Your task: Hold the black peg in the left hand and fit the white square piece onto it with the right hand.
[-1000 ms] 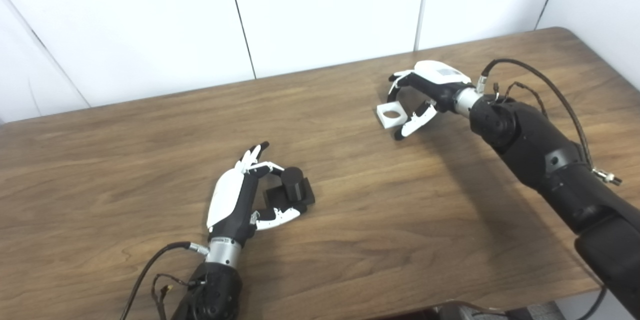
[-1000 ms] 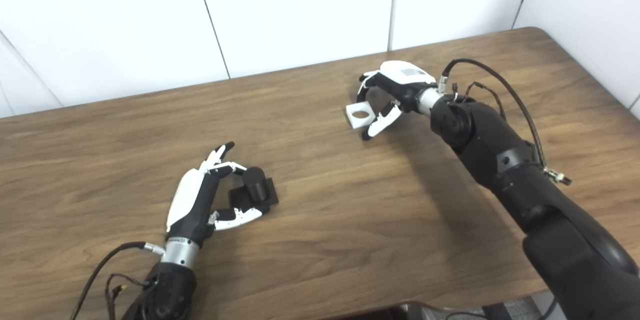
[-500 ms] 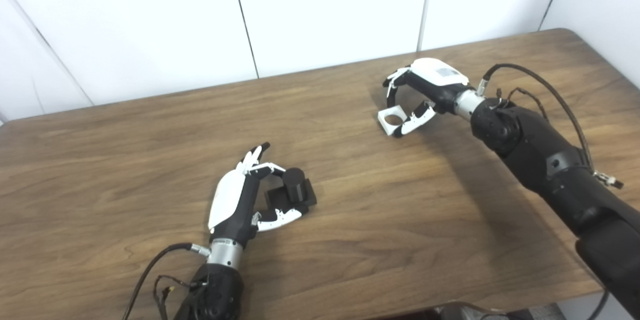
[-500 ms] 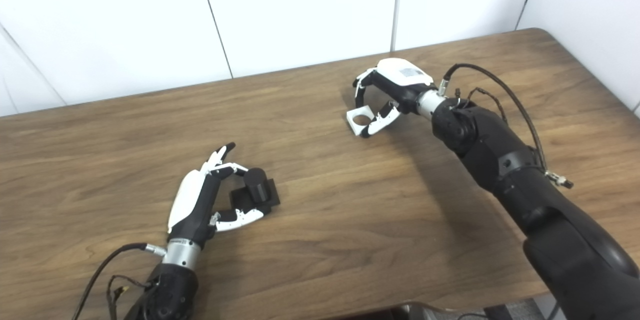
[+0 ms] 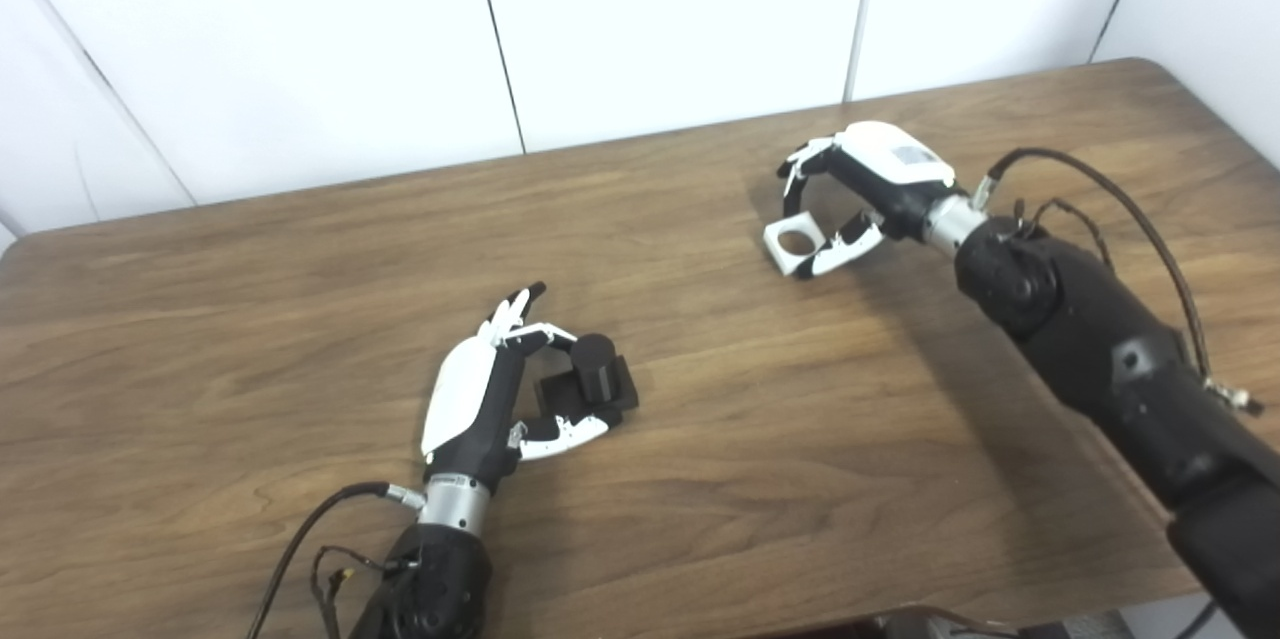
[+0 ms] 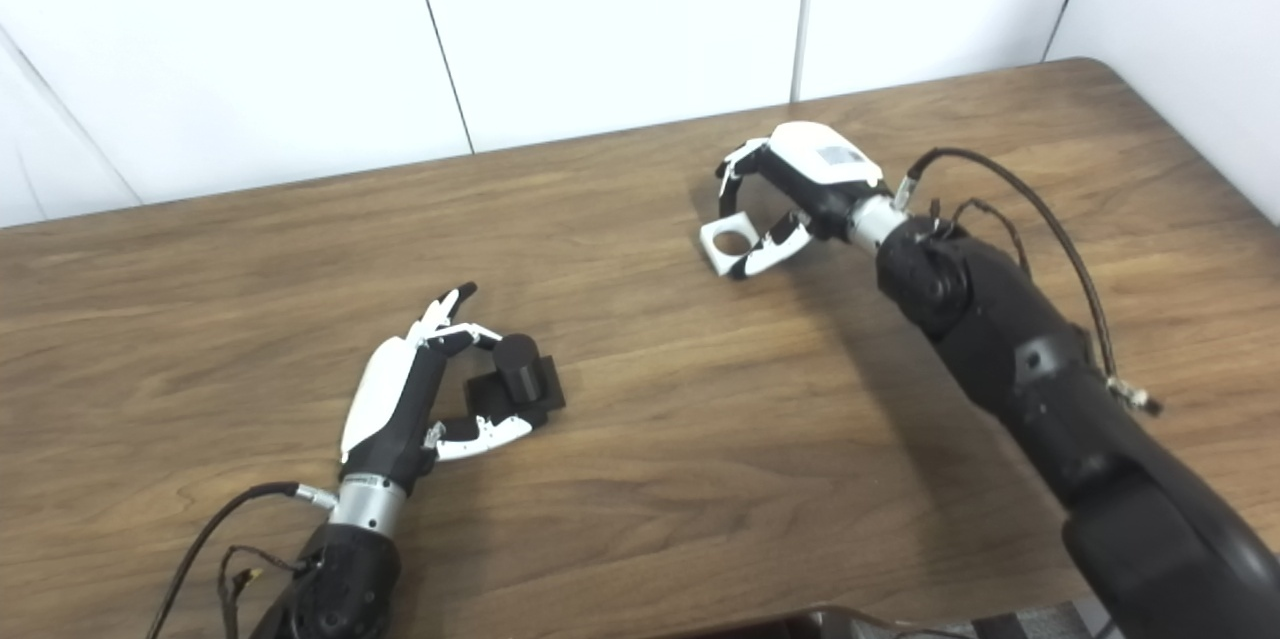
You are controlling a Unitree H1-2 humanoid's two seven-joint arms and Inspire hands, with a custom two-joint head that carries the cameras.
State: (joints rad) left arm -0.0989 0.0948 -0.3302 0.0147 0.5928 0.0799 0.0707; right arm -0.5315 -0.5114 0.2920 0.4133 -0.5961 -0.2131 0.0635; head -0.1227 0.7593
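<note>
The black peg (image 5: pixel 594 365), a short cylinder on a square black base, rests on the wooden table (image 5: pixel 780 459) at centre left. My left hand (image 5: pixel 478 397) is wrapped round it, with fingers against the cylinder and the thumb along the base's near edge. The white square piece (image 5: pixel 796 244) with a round hole is at the back right. My right hand (image 5: pixel 872 181) is closed on it, fingers on its far edge and thumb on its near edge. The piece looks slightly tilted in the hand, low over the table.
The table's back edge meets a white panelled wall (image 5: pixel 660 19). Its right corner (image 5: pixel 1150 69) is rounded. Loose cables run along both forearms, one on the right arm (image 5: pixel 1120 189) and one on the left arm (image 5: pixel 310 539).
My right thumb has closed in against the white piece, which was lying free between fingers and thumb. The piece has shifted slightly nearer. The camera has shifted a little. My left hand has not moved.
</note>
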